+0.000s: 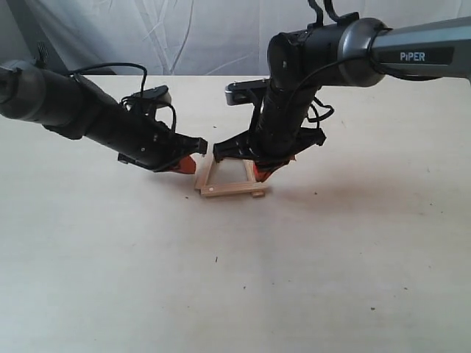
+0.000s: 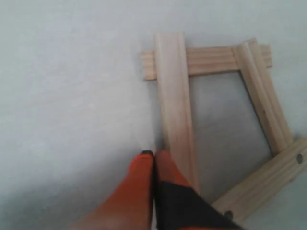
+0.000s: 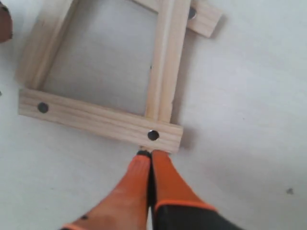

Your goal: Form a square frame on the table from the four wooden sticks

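Broadly, the table carries everything, and both arms reach in over its middle: the left arm from one side, the right arm from above on the other. Between them lies the square frame, flat on the tabletop and closed at all corners, though it looks slightly skewed from the left wrist. The left gripper has its orange fingers pressed together on nothing, tips low beside the end of one side stick. The right gripper is likewise pinched closed and empty, its tips at the edge of the stick with holes.

Risk, as I judge it: the sticks only rest on each other, so a sideways or over-firm nudge from either closed tip could slide a strip off its corner or rack the outline further out of square. A tip dragging as it lifts away could do the same.

Counted: one table, two arms, two grippers, one frame, four sticks, and three dark holes seen from the right wrist
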Tool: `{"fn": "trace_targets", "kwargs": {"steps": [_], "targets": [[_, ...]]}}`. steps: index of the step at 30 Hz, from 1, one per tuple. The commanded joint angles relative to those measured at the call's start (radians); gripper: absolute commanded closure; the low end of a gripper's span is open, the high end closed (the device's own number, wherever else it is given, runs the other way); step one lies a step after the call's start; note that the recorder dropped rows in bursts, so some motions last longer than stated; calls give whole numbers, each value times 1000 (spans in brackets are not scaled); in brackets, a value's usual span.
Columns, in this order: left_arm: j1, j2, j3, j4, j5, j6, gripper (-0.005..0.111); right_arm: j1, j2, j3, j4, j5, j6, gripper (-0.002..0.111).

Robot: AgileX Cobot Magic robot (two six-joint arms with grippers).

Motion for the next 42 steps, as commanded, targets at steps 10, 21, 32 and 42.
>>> {"fn": "trace_targets", "kwargs": {"steps": [10, 21, 32, 42], "targets": [[-3, 37, -4, -48, 30, 8, 107, 62, 45, 6, 197, -21, -125, 108], [-3, 82, -4, -109, 106, 8, 107, 65, 67, 6, 115, -106, -93, 108], [-1, 82, -4, -107, 106, 2, 107, 71, 75, 6, 59, -82, -88, 108], [-1, 82, -4, -107, 116, 0, 107, 71, 91, 6, 72, -126, -56, 108]]}}
